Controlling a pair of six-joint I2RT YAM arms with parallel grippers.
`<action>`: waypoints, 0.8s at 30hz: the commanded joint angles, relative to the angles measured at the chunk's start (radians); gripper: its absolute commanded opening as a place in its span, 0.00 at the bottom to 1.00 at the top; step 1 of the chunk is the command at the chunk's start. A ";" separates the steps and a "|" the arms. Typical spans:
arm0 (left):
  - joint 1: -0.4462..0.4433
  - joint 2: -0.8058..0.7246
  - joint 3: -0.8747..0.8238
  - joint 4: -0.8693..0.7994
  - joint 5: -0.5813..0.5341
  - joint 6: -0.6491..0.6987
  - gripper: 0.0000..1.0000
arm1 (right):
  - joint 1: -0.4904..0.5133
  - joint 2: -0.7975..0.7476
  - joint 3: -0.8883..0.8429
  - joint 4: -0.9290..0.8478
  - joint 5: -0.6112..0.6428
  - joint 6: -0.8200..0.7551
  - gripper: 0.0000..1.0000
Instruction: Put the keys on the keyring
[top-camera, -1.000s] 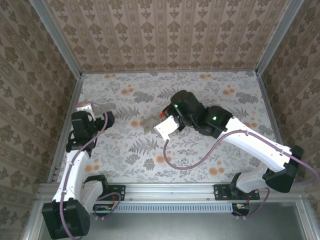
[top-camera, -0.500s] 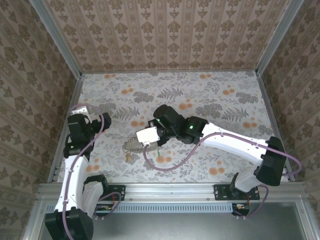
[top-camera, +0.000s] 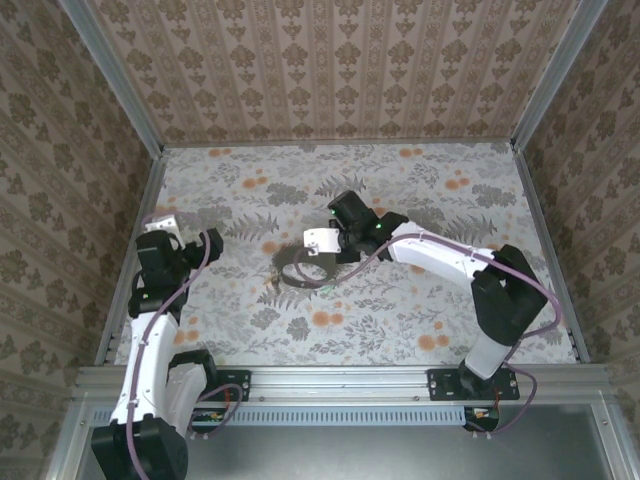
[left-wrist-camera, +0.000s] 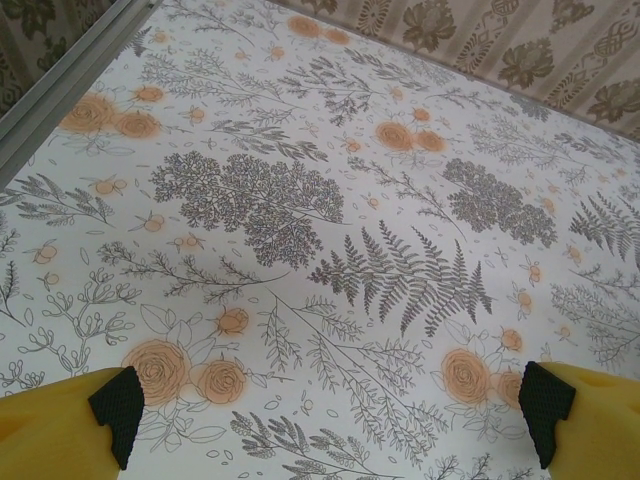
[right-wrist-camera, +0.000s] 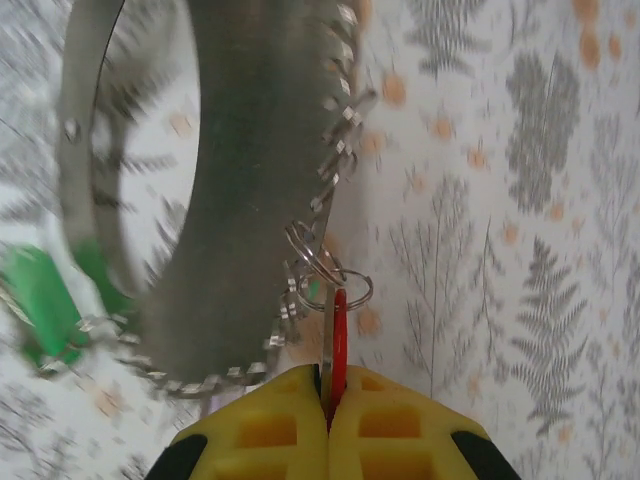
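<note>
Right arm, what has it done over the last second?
The right tool, shut on the red key, swung the keyring leftward and nearer, then brought it back toward the middle. The left tool stayed open and almost still.

You have a counter (top-camera: 430, 190) covered in pale paper printed with grey ferns and orange roses. Brown damask-patterned walls (top-camera: 330, 70) close it in at the back and on both sides, with aluminium posts (top-camera: 112, 80) running up the back corners. A metal rail (top-camera: 340, 378) lies along your near edge.
</note>
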 joint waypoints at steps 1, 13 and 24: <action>0.011 -0.012 -0.022 0.040 0.027 0.021 1.00 | -0.042 0.056 0.047 -0.031 0.051 -0.088 0.00; 0.007 0.023 -0.036 0.056 0.080 -0.003 1.00 | -0.174 0.323 0.240 -0.081 0.169 -0.163 0.00; -0.025 0.071 -0.038 0.031 0.066 0.006 1.00 | -0.268 0.358 0.236 -0.147 0.223 -0.154 0.29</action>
